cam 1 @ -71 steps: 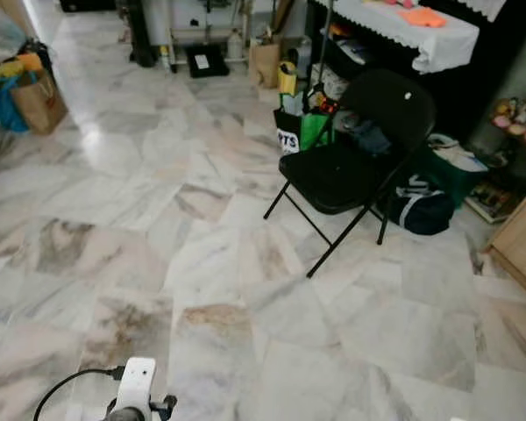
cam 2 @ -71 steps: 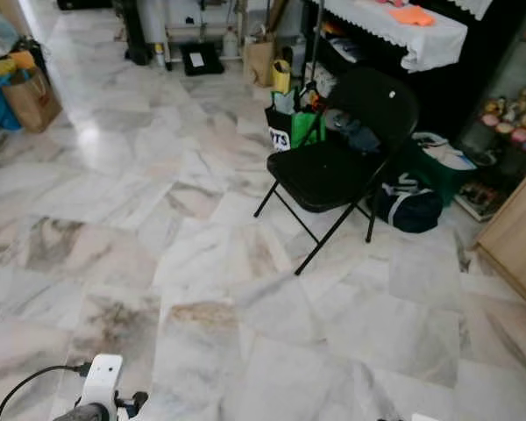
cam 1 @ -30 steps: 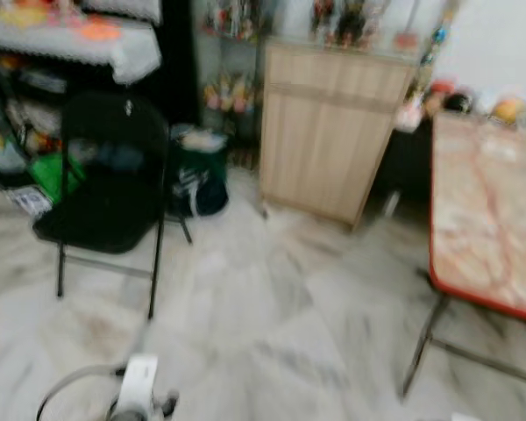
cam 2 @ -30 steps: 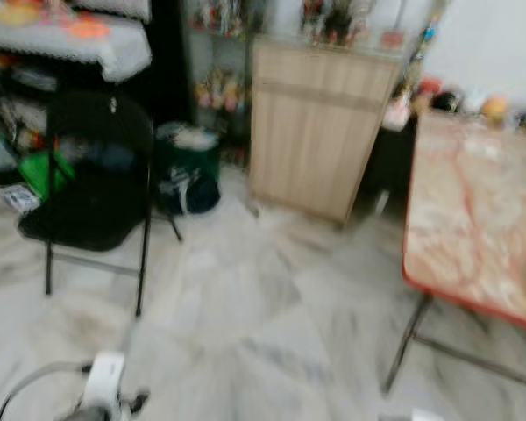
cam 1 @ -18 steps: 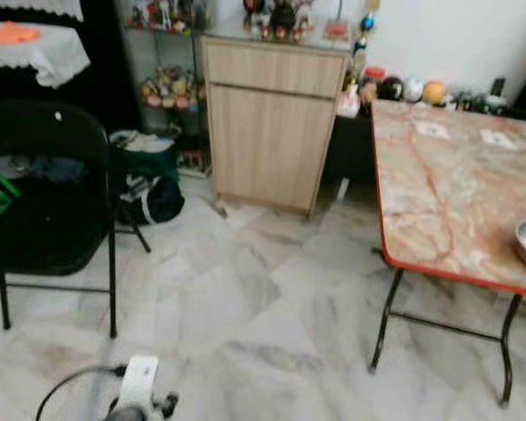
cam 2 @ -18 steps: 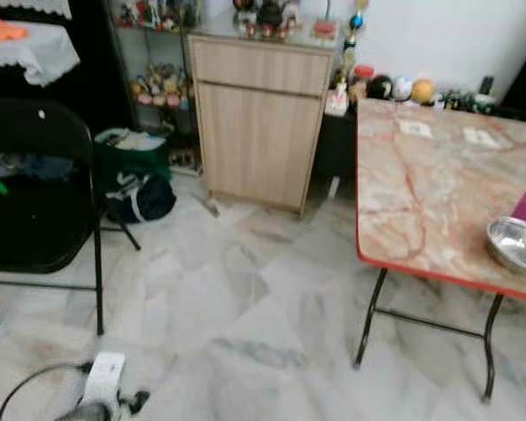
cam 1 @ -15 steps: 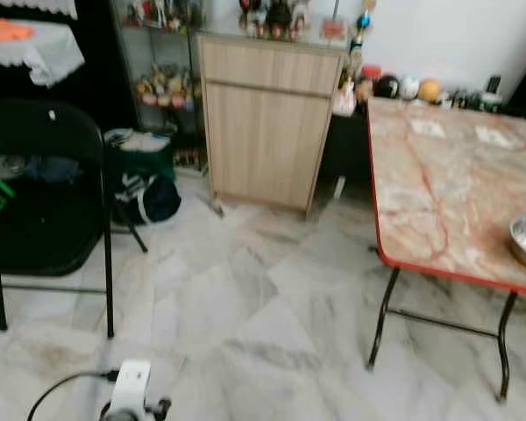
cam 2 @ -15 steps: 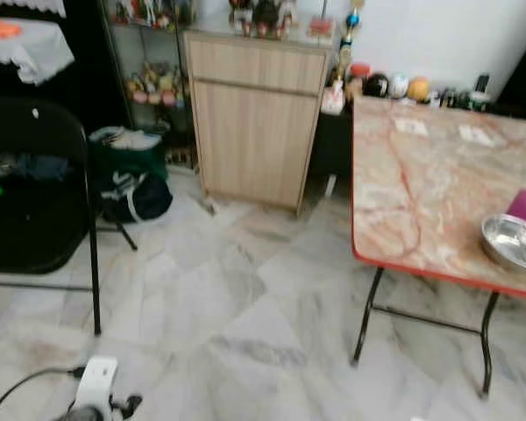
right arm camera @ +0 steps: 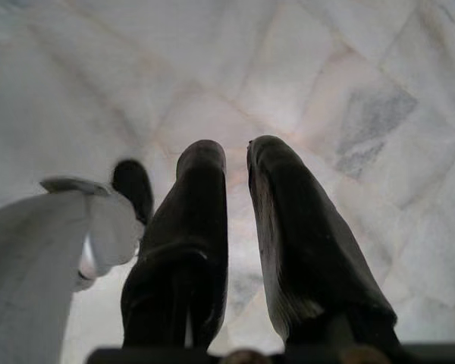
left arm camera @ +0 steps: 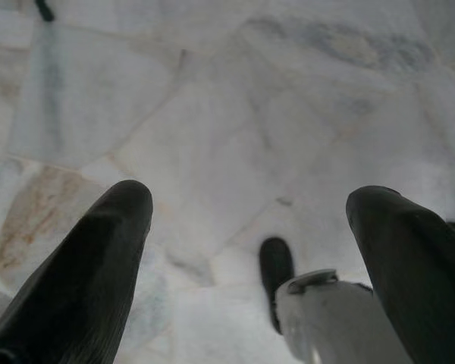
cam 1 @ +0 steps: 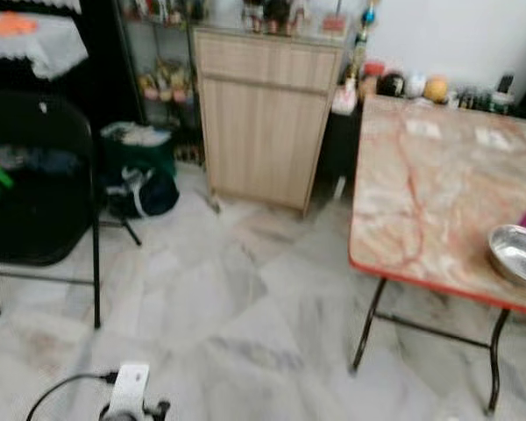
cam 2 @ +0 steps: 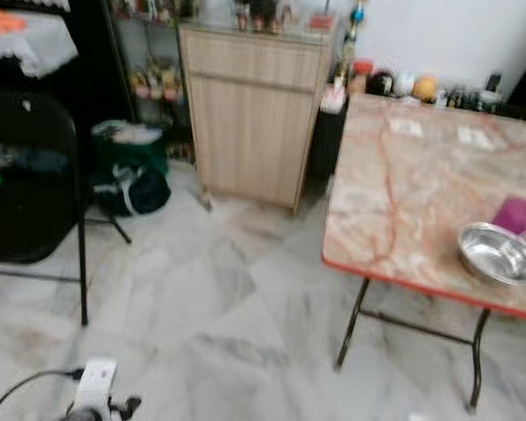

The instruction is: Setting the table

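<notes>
On the right, a marble-top table (cam 2: 403, 193) with a red edge and folding metal legs. A steel bowl (cam 2: 498, 253) sits near its front edge, a purple cup (cam 2: 516, 214) just behind it, touching or nearly so. Left of the table: wooden cabinet (cam 2: 254, 114), dark bag (cam 2: 127, 190) on the marble floor (cam 2: 210, 324), black folding chair (cam 1: 35, 175) at far left. Both arms hang low over the floor. Left gripper (left arm camera: 250, 212) has fingers spread wide, nothing between them. Right gripper (right arm camera: 236, 155) has fingers nearly together, a thin gap, holding nothing.
</notes>
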{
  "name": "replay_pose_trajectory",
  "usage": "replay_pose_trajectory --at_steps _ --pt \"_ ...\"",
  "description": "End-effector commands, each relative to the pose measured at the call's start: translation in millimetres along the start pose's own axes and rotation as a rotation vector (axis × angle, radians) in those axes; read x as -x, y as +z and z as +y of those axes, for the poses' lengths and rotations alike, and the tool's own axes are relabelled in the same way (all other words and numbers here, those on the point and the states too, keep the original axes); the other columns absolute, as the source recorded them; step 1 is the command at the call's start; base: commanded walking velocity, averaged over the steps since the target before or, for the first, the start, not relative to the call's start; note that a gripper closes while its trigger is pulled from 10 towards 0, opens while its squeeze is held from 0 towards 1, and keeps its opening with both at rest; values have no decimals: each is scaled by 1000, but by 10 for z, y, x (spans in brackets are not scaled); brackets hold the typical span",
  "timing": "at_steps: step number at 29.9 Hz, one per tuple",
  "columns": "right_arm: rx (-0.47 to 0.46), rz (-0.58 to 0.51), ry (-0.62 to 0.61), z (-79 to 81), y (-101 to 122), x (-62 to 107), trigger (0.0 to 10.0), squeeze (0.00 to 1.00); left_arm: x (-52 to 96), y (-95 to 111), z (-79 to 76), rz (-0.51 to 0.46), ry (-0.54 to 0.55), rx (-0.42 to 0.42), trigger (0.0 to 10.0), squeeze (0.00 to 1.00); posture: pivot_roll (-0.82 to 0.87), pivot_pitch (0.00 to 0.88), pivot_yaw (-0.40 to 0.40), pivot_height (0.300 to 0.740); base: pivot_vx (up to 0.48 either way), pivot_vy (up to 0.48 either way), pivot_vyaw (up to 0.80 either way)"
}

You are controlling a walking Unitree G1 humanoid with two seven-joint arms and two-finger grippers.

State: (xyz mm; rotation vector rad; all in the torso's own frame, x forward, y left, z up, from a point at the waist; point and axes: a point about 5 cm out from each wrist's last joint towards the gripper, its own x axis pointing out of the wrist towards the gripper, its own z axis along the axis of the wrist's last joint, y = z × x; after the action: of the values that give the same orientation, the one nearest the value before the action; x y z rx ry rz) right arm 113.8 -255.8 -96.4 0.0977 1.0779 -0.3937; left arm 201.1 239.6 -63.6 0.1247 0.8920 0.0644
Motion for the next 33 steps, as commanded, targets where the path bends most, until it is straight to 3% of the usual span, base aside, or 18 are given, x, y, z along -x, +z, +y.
replay_pose_trajectory --at_steps 1,8,9,11,33 --pt "41 -149 315 729 529 -8 10000 0 35 -219 -353 -6 -68 -22 10000 0 124 67 -157 740 0 -480 0" --pt "45 -149 317 720 529 -9 10000 0 32 -222 -373 1 -71 -11 10000 0 122 57 -162 740 0 -137 0" --pt "42 -152 322 722 532 -8 10000 35 32 -220 -375 1 -72 -12 10000 0 122 57 -162 740 0 0 0" --pt "43 -157 324 721 537 -7 10000 1000 32 -220 -379 1 -74 -12 10000 0 121 55 -163 740 0 0 0" --pt "65 -153 321 702 536 -9 10000 1000 32 -223 -419 1 -87 -9 10000 0 120 42 -169 740 0 0 0"
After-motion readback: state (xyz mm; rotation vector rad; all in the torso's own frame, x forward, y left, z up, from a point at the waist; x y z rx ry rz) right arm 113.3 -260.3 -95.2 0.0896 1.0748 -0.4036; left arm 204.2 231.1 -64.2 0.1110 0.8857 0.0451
